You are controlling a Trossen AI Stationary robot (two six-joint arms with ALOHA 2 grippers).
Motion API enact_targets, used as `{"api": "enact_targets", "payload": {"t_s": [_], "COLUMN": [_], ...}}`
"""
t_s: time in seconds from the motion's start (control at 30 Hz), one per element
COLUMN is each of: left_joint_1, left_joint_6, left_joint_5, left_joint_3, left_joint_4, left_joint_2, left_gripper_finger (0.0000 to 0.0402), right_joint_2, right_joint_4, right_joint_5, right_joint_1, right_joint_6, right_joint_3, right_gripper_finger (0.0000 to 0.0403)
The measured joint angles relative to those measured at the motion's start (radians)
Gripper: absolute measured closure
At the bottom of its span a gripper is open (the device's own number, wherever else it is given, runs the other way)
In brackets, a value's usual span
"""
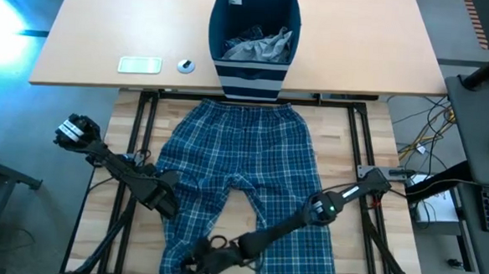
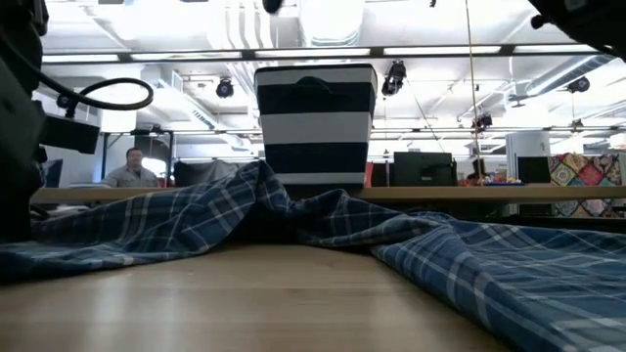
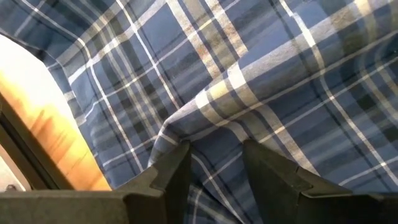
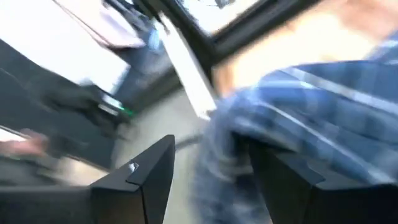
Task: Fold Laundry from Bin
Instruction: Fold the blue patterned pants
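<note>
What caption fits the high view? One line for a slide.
Plaid trousers spread flat below the bin, both grippers at the left leg.

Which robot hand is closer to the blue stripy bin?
Left. The left gripper sits at the plaid trousers' side edge, nearer the bin. The right gripper is farther back, at a trouser leg's hem.

Pale wood table (image 1: 90, 37), flat pale rectangular object (image 1: 139, 64), small round object (image 1: 185, 65), seated person (image 2: 129, 168) in background
</note>
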Motion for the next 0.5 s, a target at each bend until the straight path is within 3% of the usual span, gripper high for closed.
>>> {"api": "enact_targets", "payload": {"t_s": [0.07,0.17,0.33,0.43,0.5], "left_joint_1": [0.002,0.004,0.006,0.006,0.006], "left_joint_6": [-0.002,-0.003,-0.011,-0.011,-0.011], "left_joint_5": [0.006,0.009,0.013,0.014,0.014], "left_joint_3": [-0.002,-0.002,-0.001,-0.001,-0.001], "left_joint_4": [0.001,0.002,0.002,0.001,-0.002], "left_joint_2": [0.001,0.000,0.001,0.001,0.001], "left_gripper_finger": [0.0263,0.0263,0.0263,0.0263,0.0263], "right_joint_2": [-0.011,-0.017,-0.018,-0.017,-0.017], "right_joint_4": [-0.010,-0.036,-0.085,-0.076,-0.073], "right_joint_5": [-0.033,0.015,0.113,0.124,0.125], "right_joint_1": [-0.002,0.003,0.000,-0.007,-0.011], "right_joint_6": [0.097,0.217,0.252,0.228,0.217], "right_joint_3": [0.002,0.002,0.001,0.001,0.001], "right_gripper_finger": [0.0202,0.0202,0.0212,0.0252,0.0300]}}
